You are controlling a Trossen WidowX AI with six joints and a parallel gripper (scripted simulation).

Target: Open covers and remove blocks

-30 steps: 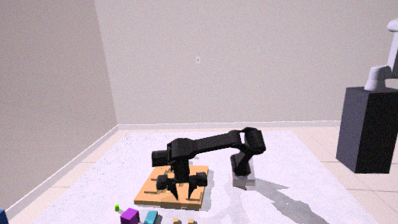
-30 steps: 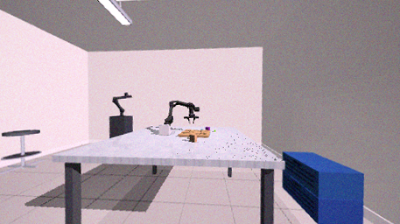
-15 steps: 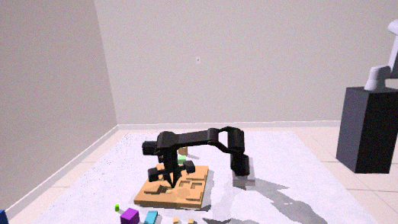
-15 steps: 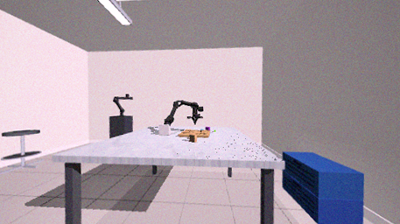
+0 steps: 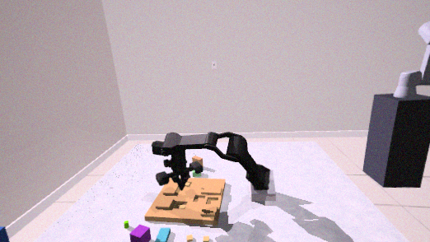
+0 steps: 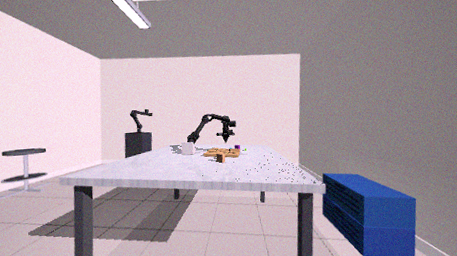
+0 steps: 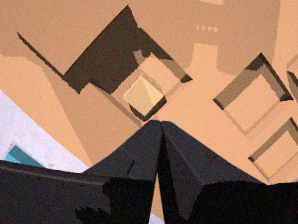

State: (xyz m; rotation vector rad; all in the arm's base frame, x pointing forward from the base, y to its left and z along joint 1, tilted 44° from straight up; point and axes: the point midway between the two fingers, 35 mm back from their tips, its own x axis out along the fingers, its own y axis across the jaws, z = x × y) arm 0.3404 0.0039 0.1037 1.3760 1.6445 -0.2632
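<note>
The wooden puzzle board (image 5: 181, 220) (image 6: 209, 154) (image 7: 195, 102) lies on the table. Its raised covers and several wells show in the top view. A pale yellow block (image 5: 181, 207) (image 7: 143, 95) sits in a well beside a dark recess. Another pale piece (image 5: 188, 183) shows near the board's far edge. Two wells (image 7: 250, 103) (image 7: 278, 155) at the right of the wrist view look empty. Two yellow blocks (image 5: 189, 238) (image 5: 206, 239) rest on the table in front of the board. My gripper (image 5: 181, 188) (image 6: 225, 140) (image 7: 158, 131) is shut and empty, above the board.
A purple cube (image 5: 140, 234) (image 6: 237, 146), a teal block (image 5: 163, 235) (image 7: 22, 156) and a small green piece (image 5: 126, 224) lie near the board's front. An orange block (image 5: 198, 160) (image 6: 221, 158) and a light green thing (image 5: 197, 174) are behind the board.
</note>
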